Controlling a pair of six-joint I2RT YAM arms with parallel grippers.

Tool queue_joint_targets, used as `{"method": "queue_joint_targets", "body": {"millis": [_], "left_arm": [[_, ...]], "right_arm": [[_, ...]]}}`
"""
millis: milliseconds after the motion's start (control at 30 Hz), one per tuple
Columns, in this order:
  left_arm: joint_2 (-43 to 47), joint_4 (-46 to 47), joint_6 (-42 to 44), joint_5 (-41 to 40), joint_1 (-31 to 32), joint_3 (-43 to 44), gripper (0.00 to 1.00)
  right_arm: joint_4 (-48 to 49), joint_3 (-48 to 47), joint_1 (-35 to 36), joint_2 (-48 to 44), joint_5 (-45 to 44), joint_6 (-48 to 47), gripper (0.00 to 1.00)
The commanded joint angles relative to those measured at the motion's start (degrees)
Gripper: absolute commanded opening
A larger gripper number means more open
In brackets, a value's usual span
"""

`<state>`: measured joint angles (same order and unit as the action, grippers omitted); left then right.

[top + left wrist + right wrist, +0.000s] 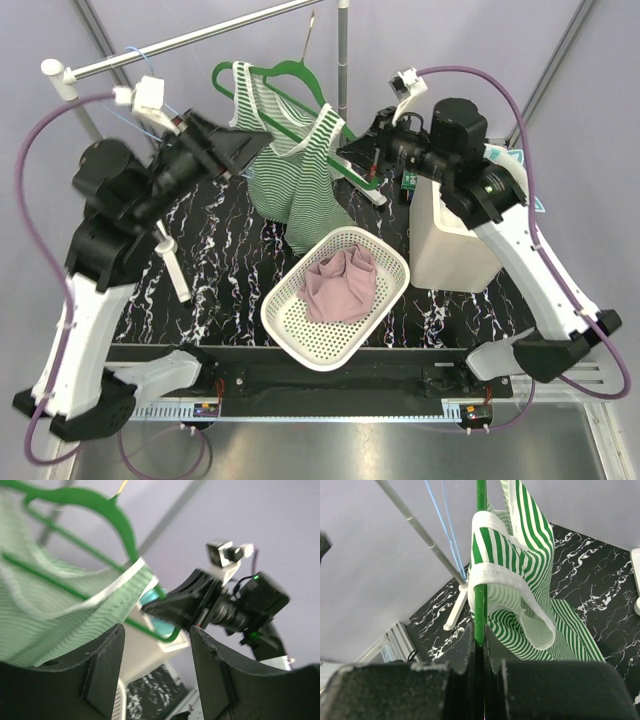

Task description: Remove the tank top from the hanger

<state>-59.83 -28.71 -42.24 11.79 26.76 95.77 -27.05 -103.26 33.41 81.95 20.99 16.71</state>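
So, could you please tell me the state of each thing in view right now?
Right claw: shut on one end of the hanger.
Left claw: open, empty.
Tank top: hanging, straps over the hanger.
Basket: upright, holding a pink cloth.

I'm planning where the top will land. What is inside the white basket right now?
A crumpled pink cloth lies in the basket, covering the far part of its floor. The near part is bare. Anything beneath the cloth is hidden.
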Motion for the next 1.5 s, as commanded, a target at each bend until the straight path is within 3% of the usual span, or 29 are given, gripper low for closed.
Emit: {"method": "queue_joint_targets", "body": {"millis": [0,167,400,800,1267,1400,1467], "left_arm": [[-7.83,10.16,-4.08,15.18,0.13,7.57,0.58],[-12.41,9.64,-4.42,13.10,0.66,12.07,0.57],[-15.05,11.57,-11.19,8.78,5.66,8.83,0.57],[-14.08,10.25,-11.91,-3.79,9.18,2.15,0.57],[-21.03,9.29,-11.81,-6.60,11.03,8.12,0.56],[-21.55,8.85,-11.81,-7.75,11.21,8.03,0.51],[-21.99,8.67,-11.64,-8.10,11.38,8.73,0.38]], "right_arm": [[8.68,5.08,0.61,-7.67,2.65,0.78,0.00],[8.59,10.70,0.69,-12.16,2.65,2.01,0.00],[8.59,15.02,0.61,-15.77,2.74,2.54,0.00],[8.42,18.36,0.61,-18.14,3.88,1.66,0.00],[7.28,20.91,0.61,-20.34,5.99,-0.80,0.00],[6.39,20.91,0.61,-20.95,6.78,-2.03,0.00],[5.78,21.00,0.61,-21.22,6.87,-2.29,0.00]]}}
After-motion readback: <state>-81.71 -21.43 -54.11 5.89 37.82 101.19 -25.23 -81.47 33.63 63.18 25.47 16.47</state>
